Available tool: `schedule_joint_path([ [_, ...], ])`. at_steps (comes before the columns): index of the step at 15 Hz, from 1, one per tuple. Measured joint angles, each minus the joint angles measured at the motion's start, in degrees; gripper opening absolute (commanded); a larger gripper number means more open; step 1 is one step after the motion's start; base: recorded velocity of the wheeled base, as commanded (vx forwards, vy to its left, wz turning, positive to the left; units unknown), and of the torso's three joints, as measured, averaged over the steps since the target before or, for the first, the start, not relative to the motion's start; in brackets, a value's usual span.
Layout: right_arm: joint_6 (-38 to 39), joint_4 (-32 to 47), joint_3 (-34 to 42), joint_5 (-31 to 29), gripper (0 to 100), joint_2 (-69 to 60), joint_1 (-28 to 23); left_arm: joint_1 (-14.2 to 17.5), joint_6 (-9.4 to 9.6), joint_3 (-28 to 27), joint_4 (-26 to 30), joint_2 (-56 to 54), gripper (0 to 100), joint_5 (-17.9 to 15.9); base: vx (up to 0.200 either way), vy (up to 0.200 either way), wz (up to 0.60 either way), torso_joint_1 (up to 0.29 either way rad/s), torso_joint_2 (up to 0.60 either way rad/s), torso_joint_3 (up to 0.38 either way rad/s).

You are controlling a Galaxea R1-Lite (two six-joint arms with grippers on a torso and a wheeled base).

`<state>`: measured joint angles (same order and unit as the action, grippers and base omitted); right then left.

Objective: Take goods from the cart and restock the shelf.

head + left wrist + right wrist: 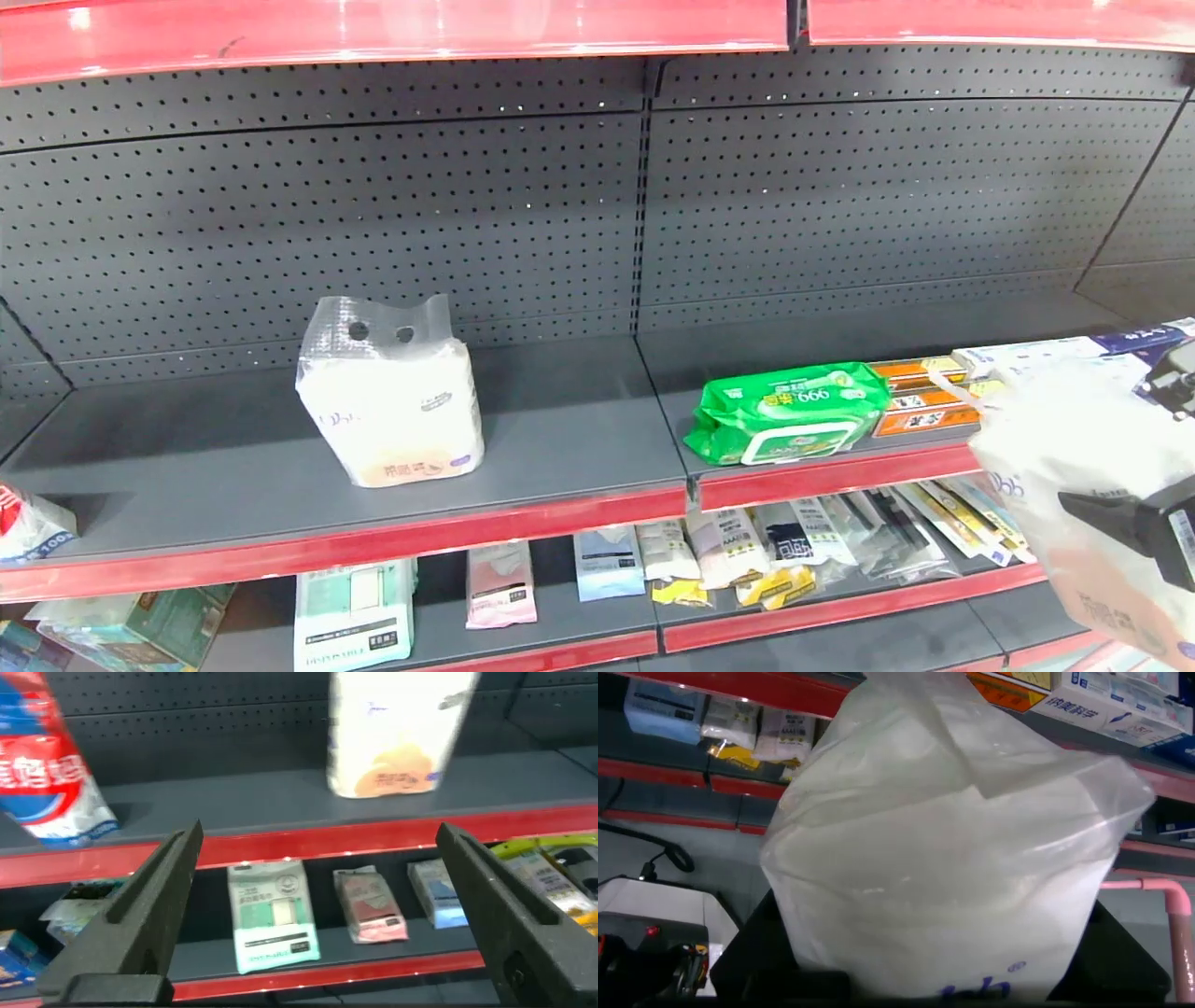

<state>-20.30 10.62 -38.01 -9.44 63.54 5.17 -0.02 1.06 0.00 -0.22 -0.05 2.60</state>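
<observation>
Presently the right claw (938,975) grips a white tissue pack (943,859) in clear plastic wrap, with one dark finger on each side of the pack. It holds the pack in the air in front of the right end of the shelf (523,439). Beyond that claw, toward the left claw's side, a green wet-wipe pack (789,411) lies at the shelf's red front lip, just beside a row of orange boxes (920,397). The left claw (318,835) stands wide and holds nothing, facing the shelf's red front edge. Beyond it a second tissue pack (397,737) stands upright on the grey board. Farther to the robot's left sits a blue-and-red bag (47,775). Seen between the left claw's fingers, flat packets (271,915) lie on the lower shelf.
</observation>
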Motion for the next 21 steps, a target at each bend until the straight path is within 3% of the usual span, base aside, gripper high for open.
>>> schedule_joint_path([
  [21,-2.34,-0.17,1.90,0.40,0,-4.14,0.69,0.02,0.06,0.00,0.00,0.00,100,0.05,0.000,0.010,0.03,0.000,0.00,0.000],
])
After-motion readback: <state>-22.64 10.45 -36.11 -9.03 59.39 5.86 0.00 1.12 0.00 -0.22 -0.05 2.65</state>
